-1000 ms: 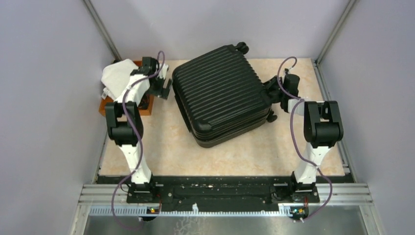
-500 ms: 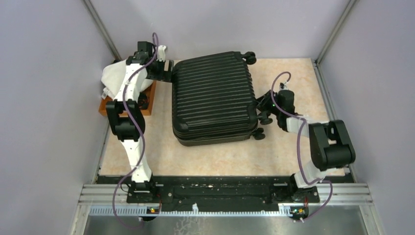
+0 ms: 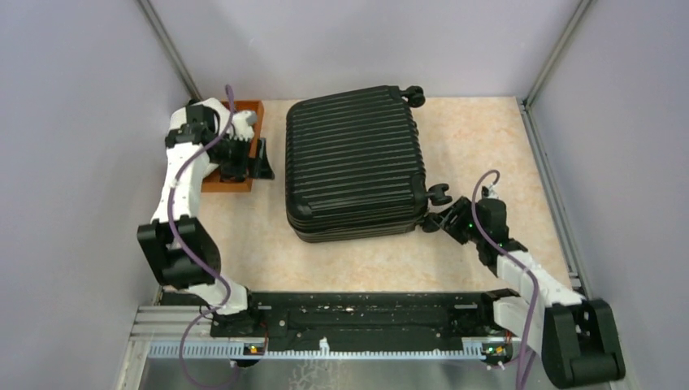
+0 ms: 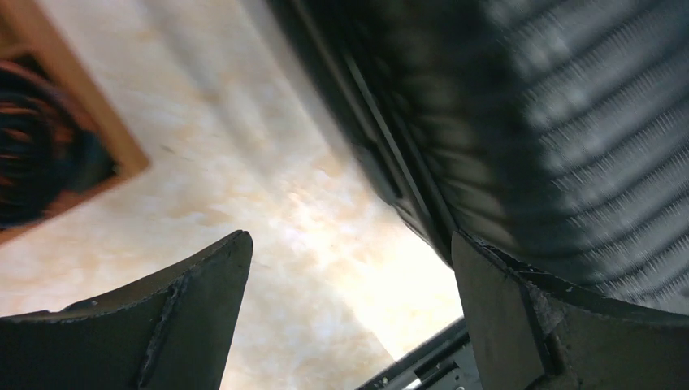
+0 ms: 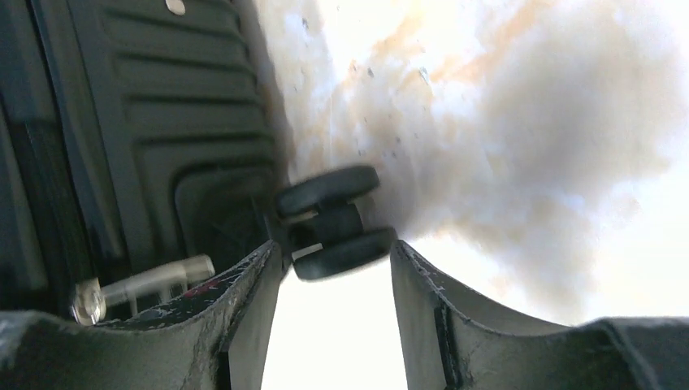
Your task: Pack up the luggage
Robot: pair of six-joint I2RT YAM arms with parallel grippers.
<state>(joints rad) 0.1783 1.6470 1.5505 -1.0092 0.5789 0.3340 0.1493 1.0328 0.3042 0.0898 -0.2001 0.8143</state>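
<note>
The luggage (image 3: 353, 162), a black ribbed hard-shell suitcase, lies flat and closed in the middle of the table, its caster wheels (image 3: 439, 193) at the right edge. My right gripper (image 3: 441, 221) is at its near right corner, low over the table. In the right wrist view the right gripper (image 5: 337, 276) is open, a twin caster wheel (image 5: 333, 219) just past the fingertips with gaps either side. My left gripper (image 3: 264, 166) hangs open left of the luggage; in its wrist view the left gripper (image 4: 349, 268) holds nothing, the ribbed luggage (image 4: 569, 122) at upper right.
A brown wooden tray (image 3: 244, 110) stands at the back left, partly under the left arm; its corner (image 4: 89, 114) shows in the left wrist view with something dark inside. Grey walls close in the table on three sides.
The luggage has turned square to the table. The right gripper opened off the wheel and drew back toward me. The left arm swung back over the tray, and the white cloth is still partly in sight.
</note>
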